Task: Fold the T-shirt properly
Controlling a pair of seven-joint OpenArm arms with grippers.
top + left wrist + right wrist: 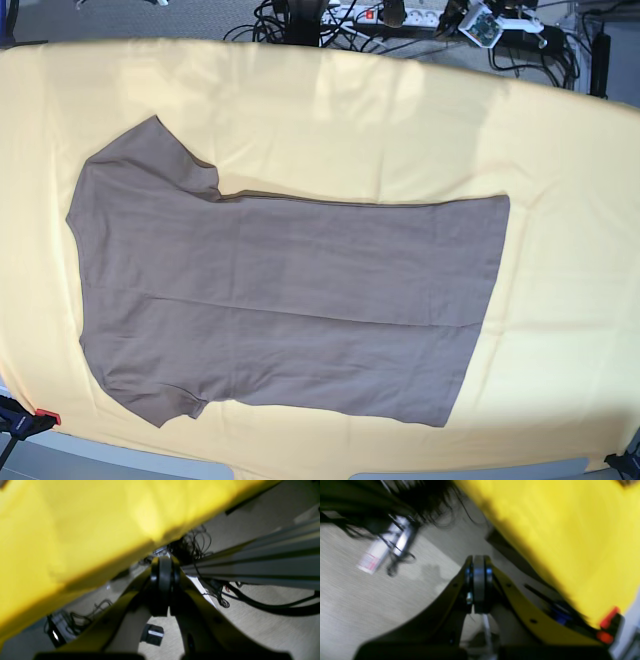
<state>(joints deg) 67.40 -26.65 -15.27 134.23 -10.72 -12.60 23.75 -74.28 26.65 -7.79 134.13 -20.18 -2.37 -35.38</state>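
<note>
A plain taupe-brown short-sleeved T-shirt of thin soft fabric (285,300) lies spread flat on a large yellow cloth (400,130) that covers the worktop. In the base view its collar end and both short sleeves point toward the left, and its straight hem lies toward the right. One sleeve reaches toward the far left corner of the cloth, the other toward the near left edge. The yellow cloth shows bare on every side of the shirt. Beyond the far edge of the worktop a tangle of black cables (300,25) lies on the floor.

Only parts of the arms appear in the base view, at its top edge. The left pincer (163,573) hangs off the worktop, beside the edge of the yellow cloth, above grey carpet (262,630); its black pads are pressed together with nothing between them. The right pincer (479,583) is likewise closed on nothing, beside the yellow cloth's other edge, over the same carpet.
</note>
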